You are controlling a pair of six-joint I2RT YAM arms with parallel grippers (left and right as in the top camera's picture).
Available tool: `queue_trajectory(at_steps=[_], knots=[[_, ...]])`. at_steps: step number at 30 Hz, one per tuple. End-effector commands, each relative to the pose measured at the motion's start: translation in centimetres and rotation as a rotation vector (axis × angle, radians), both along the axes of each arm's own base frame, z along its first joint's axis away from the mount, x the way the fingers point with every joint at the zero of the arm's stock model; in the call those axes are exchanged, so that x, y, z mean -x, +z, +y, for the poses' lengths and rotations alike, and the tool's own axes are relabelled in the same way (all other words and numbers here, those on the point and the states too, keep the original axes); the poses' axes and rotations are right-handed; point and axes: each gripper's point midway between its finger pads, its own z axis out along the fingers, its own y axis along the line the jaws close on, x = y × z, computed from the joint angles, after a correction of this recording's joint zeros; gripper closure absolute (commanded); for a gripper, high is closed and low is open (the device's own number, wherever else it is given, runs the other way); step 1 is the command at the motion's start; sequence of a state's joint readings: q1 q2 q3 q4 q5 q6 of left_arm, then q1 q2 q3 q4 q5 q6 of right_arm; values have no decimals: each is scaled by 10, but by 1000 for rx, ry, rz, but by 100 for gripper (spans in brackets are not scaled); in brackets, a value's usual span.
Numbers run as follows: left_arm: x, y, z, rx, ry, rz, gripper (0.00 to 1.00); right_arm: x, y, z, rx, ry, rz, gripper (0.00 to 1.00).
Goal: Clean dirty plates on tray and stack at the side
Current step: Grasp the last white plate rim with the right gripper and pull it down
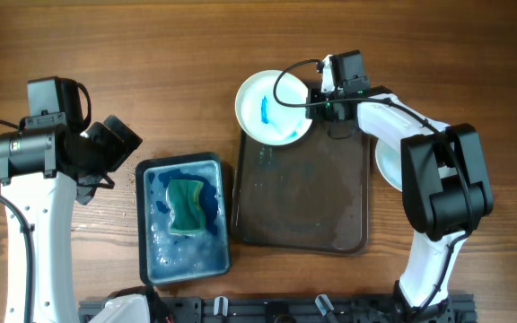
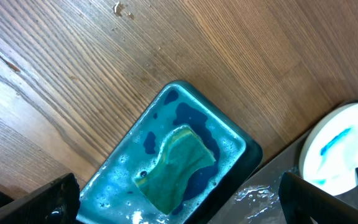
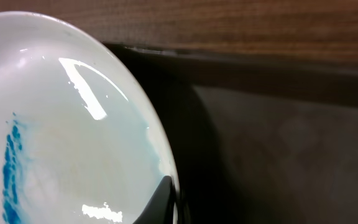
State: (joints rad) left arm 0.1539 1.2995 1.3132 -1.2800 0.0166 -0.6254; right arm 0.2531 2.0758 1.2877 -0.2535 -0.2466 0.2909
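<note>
A white plate (image 1: pixel 272 108) with a blue smear sits over the far left corner of the dark tray (image 1: pixel 299 206), partly past its rim. My right gripper (image 1: pixel 317 100) is shut on this plate's right rim. The right wrist view shows one dark finger (image 3: pixel 160 199) lying over the rim of the plate (image 3: pixel 67 143), with the tray (image 3: pixel 278 143) behind it. Another white plate (image 1: pixel 386 166) lies on the table right of the tray, mostly hidden by my right arm. My left gripper (image 1: pixel 115 144) stands open above the table left of the tub, with nothing between its fingers (image 2: pixel 48 202).
A teal tub (image 1: pixel 160 260) of blue soapy water holds a green sponge (image 1: pixel 187 206), just left of the tray. In the left wrist view the tub (image 2: pixel 232 140), the sponge (image 2: pixel 176 165), the wet tray (image 2: pixel 266 196) and the smeared plate (image 2: pixel 337 149) all show.
</note>
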Motion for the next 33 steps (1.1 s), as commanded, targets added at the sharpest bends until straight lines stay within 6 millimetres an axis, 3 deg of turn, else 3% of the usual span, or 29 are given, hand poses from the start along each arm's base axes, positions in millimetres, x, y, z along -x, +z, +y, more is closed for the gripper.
queue_trajectory(at_steps=[1, 4, 8, 11, 15, 18, 22, 25, 27, 32, 33], knots=[[-2, 6, 2, -7, -8, -18, 0, 14, 11, 5, -38, 17, 51, 95], [-2, 6, 2, -7, -8, -18, 0, 26, 42, -3, -30, -7, 60, 96], [-2, 6, 2, -7, -8, -18, 0, 46, 99, -24, 37, -55, 14, 96], [-2, 6, 2, -7, -8, -18, 0, 79, 147, -47, 108, -105, -12, 96], [-2, 6, 2, -7, -8, -18, 0, 128, 177, -67, 151, -139, 25, 96], [-2, 6, 2, -7, -8, -18, 0, 164, 167, -75, 170, -145, 113, 96], [-2, 6, 2, -7, -8, -18, 0, 194, 109, -74, 163, -222, 252, 96], [-2, 6, 2, -7, -8, -19, 0, 197, 65, -53, 78, -171, 240, 96], [-9, 8, 3, -8, -3, -47, 0, 194, 47, -47, 69, -137, 189, 96], [-6, 9, -29, 161, -78, -47, 0, 188, 35, -60, 132, -163, 133, 96], [-7, 11, -40, 199, -151, -63, 0, 185, 37, -59, 142, -129, 112, 89]])
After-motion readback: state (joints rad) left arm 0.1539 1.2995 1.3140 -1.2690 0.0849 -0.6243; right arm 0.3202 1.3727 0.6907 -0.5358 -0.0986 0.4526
